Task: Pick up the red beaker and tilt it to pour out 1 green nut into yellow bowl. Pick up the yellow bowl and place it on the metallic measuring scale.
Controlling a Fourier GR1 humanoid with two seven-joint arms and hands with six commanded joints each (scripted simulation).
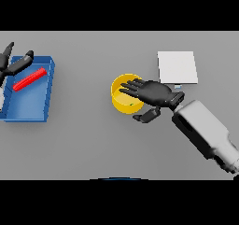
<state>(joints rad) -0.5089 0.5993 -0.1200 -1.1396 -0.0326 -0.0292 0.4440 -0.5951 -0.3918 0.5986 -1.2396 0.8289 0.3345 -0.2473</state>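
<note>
The yellow bowl stands upright in the middle of the table. My right hand hovers over its right half, fingers straight across the rim and thumb spread below the bowl's right side; nothing is held. What lies inside the bowl is only partly hidden by the fingers. The red beaker lies on its side inside the blue tray at the left. My left hand is over the tray's far left corner, fingers spread straight and apart from the beaker. The metallic scale is a pale square plate to the bowl's upper right.
The blue tray's raised walls surround the beaker. The right forearm runs from the lower right toward the bowl, passing just below the scale.
</note>
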